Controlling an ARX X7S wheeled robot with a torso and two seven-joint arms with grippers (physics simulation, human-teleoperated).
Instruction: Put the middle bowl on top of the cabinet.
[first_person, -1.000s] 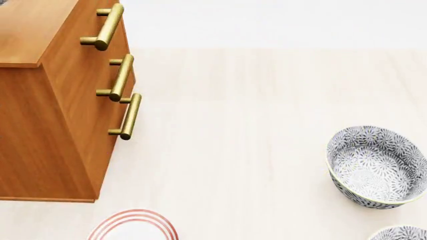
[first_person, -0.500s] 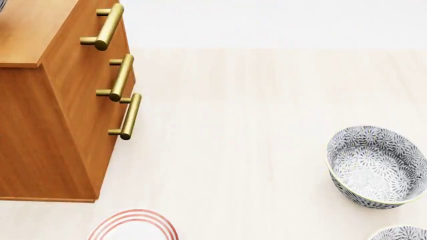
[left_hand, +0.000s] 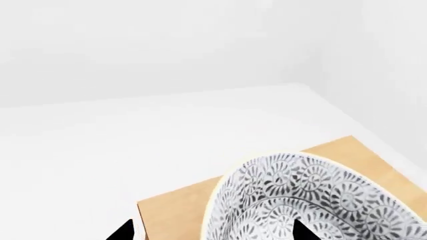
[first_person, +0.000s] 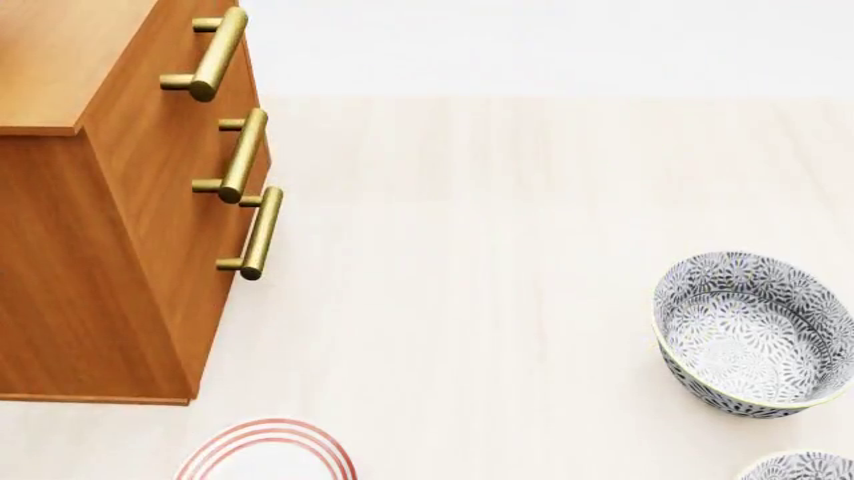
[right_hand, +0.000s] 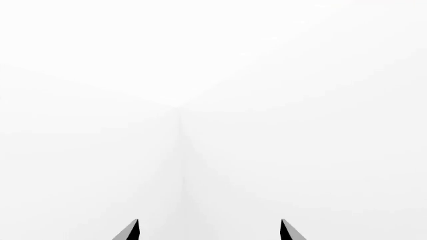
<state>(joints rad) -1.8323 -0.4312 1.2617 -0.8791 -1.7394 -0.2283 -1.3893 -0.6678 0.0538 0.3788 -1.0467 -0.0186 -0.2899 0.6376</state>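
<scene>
Pale wood floor (first_person: 534, 250), white walls (left_hand: 167, 45)

In the head view the cabinet (first_person: 107, 200) fills the 9 to 11 o'clock side, its three handles (first_person: 240, 155) stacked along its front toward the centre. A plate (first_person: 267, 452) lies on the floor at 7 o'clock, just before the cabinet. A bowl (first_person: 754, 332) sits at 4 o'clock, well apart from the cabinet, another bowl (first_person: 801, 467) just before it at 5 o'clock. In the left wrist view the middle bowl (left_hand: 313, 200) stands on the cabinet top (left_hand: 173, 210), with one tip of the left end effector (left_hand: 210, 235) inside it.
</scene>
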